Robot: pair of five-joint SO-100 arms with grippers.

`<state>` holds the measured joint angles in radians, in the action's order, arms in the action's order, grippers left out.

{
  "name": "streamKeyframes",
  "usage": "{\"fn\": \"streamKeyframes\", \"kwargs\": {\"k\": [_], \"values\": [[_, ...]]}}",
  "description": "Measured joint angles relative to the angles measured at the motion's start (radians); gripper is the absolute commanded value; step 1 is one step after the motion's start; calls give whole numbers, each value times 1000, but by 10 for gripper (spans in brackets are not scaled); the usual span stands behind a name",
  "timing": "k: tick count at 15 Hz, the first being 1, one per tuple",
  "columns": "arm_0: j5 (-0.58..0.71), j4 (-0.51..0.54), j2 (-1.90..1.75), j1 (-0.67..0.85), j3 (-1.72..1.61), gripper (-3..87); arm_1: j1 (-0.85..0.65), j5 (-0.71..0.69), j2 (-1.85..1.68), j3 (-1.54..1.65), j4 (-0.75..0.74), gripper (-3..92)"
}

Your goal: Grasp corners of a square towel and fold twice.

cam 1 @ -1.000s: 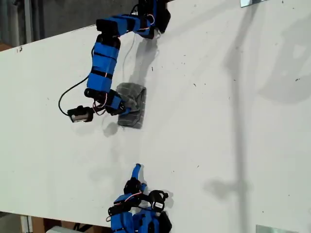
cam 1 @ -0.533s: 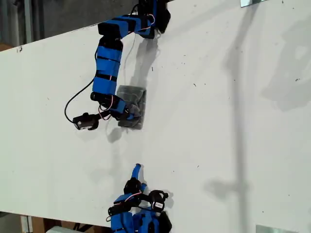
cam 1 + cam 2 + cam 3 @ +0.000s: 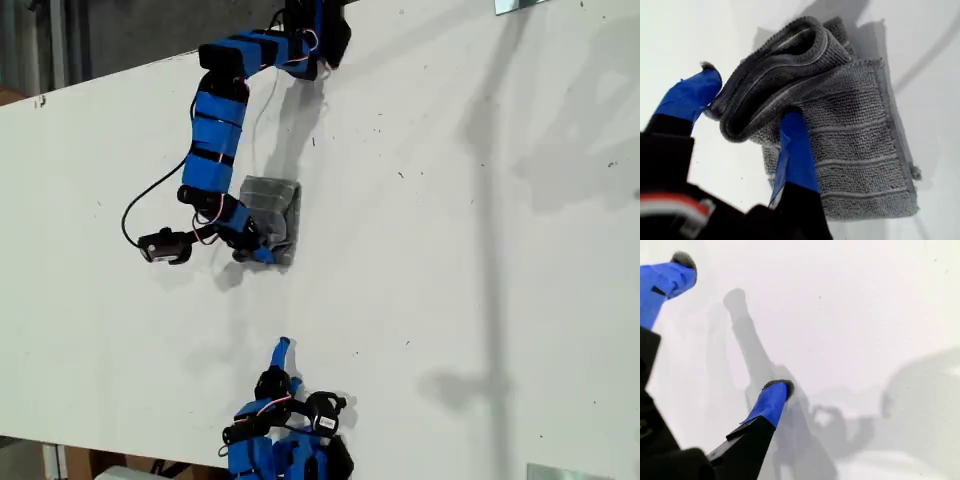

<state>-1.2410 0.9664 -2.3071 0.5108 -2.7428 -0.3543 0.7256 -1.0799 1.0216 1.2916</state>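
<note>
The towel (image 3: 273,204) lies folded into a small grey striped rectangle in the exterior view's upper left part of the table. In the first wrist view the towel (image 3: 860,150) has its upper layers curled up into a thick roll. My first gripper (image 3: 748,100) pinches that roll, one blue finger (image 3: 796,150) on top of the cloth and the other at the roll's outer edge. In the exterior view my first gripper (image 3: 255,249) sits at the towel's lower end. My second gripper (image 3: 730,325) is open over bare table, at the exterior view's bottom (image 3: 282,350). A corner shows plainly at the towel's lower right in the first wrist view.
The white table (image 3: 450,250) stretches wide toward the exterior view's right. A black cable (image 3: 135,205) loops beside the first arm, near its wrist camera (image 3: 165,244). Metal plates sit at the exterior view's top right (image 3: 520,5) and bottom right (image 3: 560,472).
My first gripper swung out and back, ending lower along the towel in the exterior view. The towel's lower end bunched up a little. The second arm stayed still.
</note>
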Motion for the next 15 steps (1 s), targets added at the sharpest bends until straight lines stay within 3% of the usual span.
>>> {"fn": "streamKeyframes", "kwargs": {"k": [4,9,11,15], "values": [[0,0,0,0,0,441,-106,51,-580,416,35,285],[0,-2,0,3,0,441,-17,221,-1131,1144,-115,273],[0,-6,0,5,0,441,-2,215,-1078,1144,-141,281],[0,-9,0,5,0,442,31,110,-634,733,-120,278]]}}
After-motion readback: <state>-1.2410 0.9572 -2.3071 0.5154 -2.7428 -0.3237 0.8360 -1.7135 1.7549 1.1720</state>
